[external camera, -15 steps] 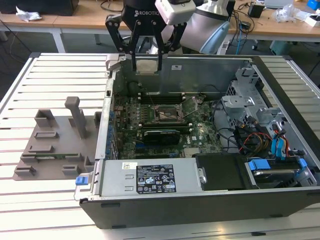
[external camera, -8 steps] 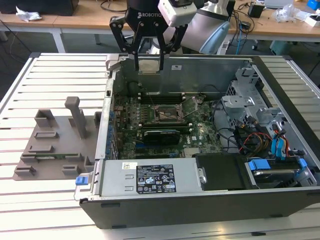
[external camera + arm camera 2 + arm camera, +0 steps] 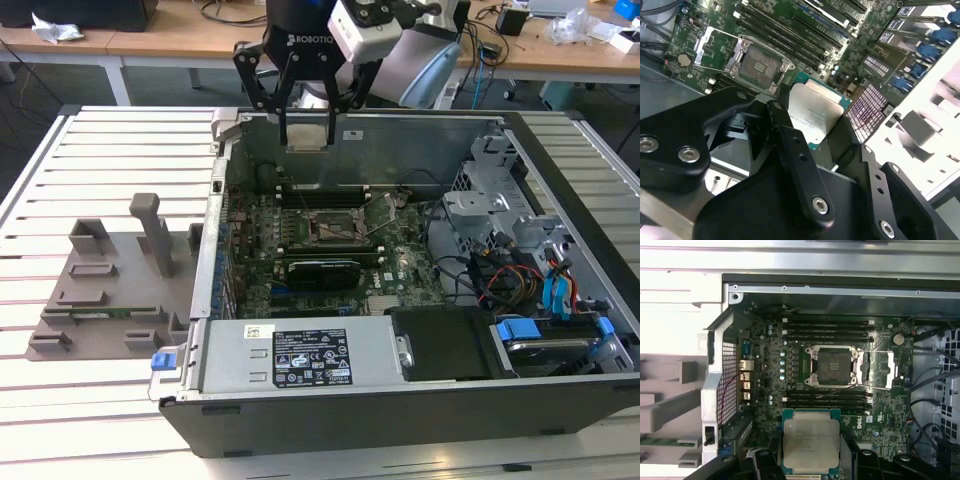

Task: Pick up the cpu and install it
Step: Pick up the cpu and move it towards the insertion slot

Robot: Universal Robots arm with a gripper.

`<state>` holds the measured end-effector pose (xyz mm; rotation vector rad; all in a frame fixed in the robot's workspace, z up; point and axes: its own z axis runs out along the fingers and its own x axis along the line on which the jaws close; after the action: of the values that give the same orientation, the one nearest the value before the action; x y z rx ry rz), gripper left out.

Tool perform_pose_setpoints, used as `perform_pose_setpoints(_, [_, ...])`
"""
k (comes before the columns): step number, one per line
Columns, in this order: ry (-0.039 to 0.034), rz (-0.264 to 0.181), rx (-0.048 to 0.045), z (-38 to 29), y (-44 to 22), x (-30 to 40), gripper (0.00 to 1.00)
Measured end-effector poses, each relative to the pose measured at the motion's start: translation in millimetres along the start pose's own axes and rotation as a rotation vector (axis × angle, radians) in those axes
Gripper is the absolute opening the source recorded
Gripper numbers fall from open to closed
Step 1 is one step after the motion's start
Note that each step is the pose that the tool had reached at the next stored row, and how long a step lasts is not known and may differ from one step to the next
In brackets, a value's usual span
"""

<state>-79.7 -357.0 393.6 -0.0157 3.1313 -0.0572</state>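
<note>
1. The jaws were clenched on the cpu (image 3: 307, 136), one finger on each of two opposite edges, holding it in the air with its pale metal top up.
2. In the exterior view the cpu hung over the far side of the open computer case (image 3: 400, 420), near the case's far wall and above the motherboard (image 3: 262, 240).
3. In both wrist views the cpu (image 3: 816, 116) (image 3: 811, 442) showed its silver lid and thin green-edged rim, with black fingers (image 3: 790, 145) pressed against it.
4. The cpu socket (image 3: 832, 367) sat near the middle of the motherboard, uncovered, and well apart from the cpu.
5. The socket's metal frame (image 3: 879, 371) lay flipped open just beside the socket.
6. Rows of black memory slots (image 3: 827, 399) ran along two sides of the socket; in the first wrist view the cpu appeared just past one of those rows.
7. A long black card (image 3: 322, 271) lay on the motherboard, on the near side of the socket in the exterior view.
8. A labelled metal power supply (image 3: 300, 357) sat along the near wall of the case.
9. The case rested on a white slatted counter (image 3: 100, 150), and a grey fixture (image 3: 110, 275) stood on the counter at the exterior view's left.
</note>
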Motion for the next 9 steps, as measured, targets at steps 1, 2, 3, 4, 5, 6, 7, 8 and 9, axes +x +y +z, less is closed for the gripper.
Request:
perform_pose_setpoints(1, [0.0003,0.0,0.0,0.7,0.4,-1.3,0.55])
perform_pose_setpoints(2, [0.0008,0.0,0.0,1.8,0.9,-3.5,0.55])
perform_pose_setpoints(3, [0.0011,0.0,-0.0001,2.6,1.3,-4.9,0.55])
perform_pose_setpoints(4, [0.0016,0.0,-0.0002,3.9,1.9,-7.2,0.55])
perform_pose_setpoints(5, [0.0019,0.0,0.0,4.6,2.3,-8.4,0.55])
perform_pose_setpoints(6, [0.0022,0.0,-0.0001,5.3,2.6,-9.7,0.55])
perform_pose_setpoints(7, [0.0026,0.0,-0.0002,6.7,3.2,-11.7,0.55])
perform_pose_setpoints(8, [0.0029,0.0,-0.0001,7.8,3.5,-12.9,0.55])
perform_pose_setpoints(9, [0.0031,0.0,-0.0001,9.0,3.8,-13.9,0.55])
